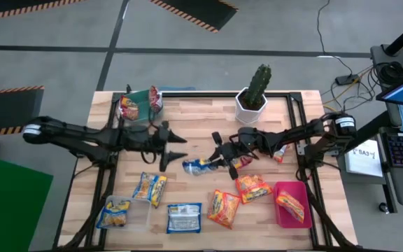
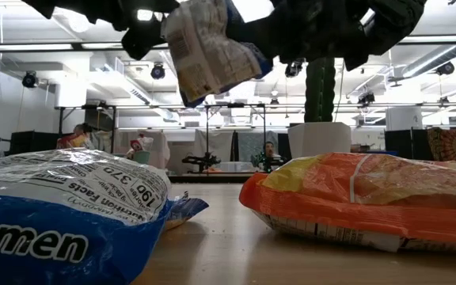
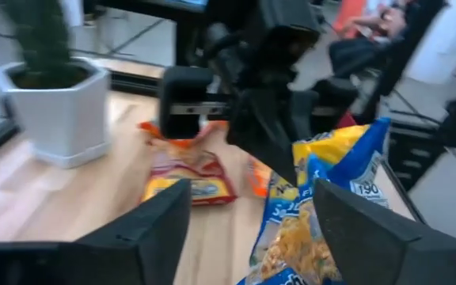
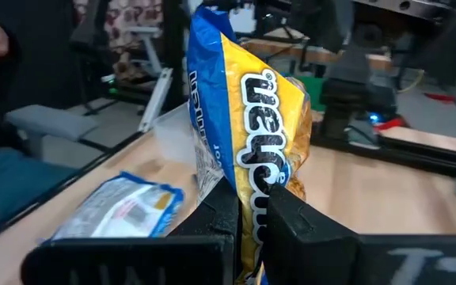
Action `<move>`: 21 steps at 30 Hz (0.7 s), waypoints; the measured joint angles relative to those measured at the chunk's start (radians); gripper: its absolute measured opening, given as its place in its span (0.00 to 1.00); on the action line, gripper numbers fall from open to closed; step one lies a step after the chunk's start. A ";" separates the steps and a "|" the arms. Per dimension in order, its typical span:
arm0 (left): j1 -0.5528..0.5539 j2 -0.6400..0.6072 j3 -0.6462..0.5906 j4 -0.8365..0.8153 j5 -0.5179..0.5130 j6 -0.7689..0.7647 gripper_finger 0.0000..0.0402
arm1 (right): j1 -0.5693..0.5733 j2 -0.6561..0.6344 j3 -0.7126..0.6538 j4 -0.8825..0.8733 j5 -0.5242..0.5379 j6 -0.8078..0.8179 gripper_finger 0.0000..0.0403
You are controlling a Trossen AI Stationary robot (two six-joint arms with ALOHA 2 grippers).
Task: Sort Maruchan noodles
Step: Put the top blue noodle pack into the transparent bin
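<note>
My right gripper (image 1: 220, 158) hovers over the table's middle, shut on a blue-yellow noodle packet (image 1: 199, 166), which also shows raised in the low view (image 2: 212, 49). My left gripper (image 1: 180, 148) is open, just left of that packet and facing it; in the left wrist view its fingers stand apart in front of the packet (image 3: 323, 214). Other packets lie flat on the table: a blue-yellow one (image 1: 149, 187), a blue-silver one (image 1: 184, 218), two orange ones (image 1: 224, 208) (image 1: 252, 187) and a red one (image 1: 278, 152). My right gripper pinches the blue-yellow packet between its two fingers (image 4: 212, 218) at one end (image 4: 252, 186), coming from the table's right. The packet is lifted clear of the table, and its free end (image 1: 191, 166) reaches toward my left gripper.
A green tray (image 1: 140, 103) at the far left holds red packets, a clear tray (image 1: 121, 213) at the near left holds a blue-yellow packet, and a pink tray (image 1: 290, 204) at the near right holds an orange one. A cactus in a white pot (image 1: 252, 103) stands at the far edge.
</note>
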 joint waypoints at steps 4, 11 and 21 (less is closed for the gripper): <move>-0.064 0.083 0.000 0.081 0.000 0.000 0.69 | 0.038 0.000 -0.001 0.001 0.018 0.004 0.04; -0.161 0.159 0.000 0.128 0.017 -0.038 0.70 | 0.087 0.001 -0.001 -0.008 0.104 0.034 0.04; -0.252 0.157 0.000 0.078 -0.026 -0.124 0.69 | 0.103 0.002 -0.001 -0.030 0.123 0.178 0.04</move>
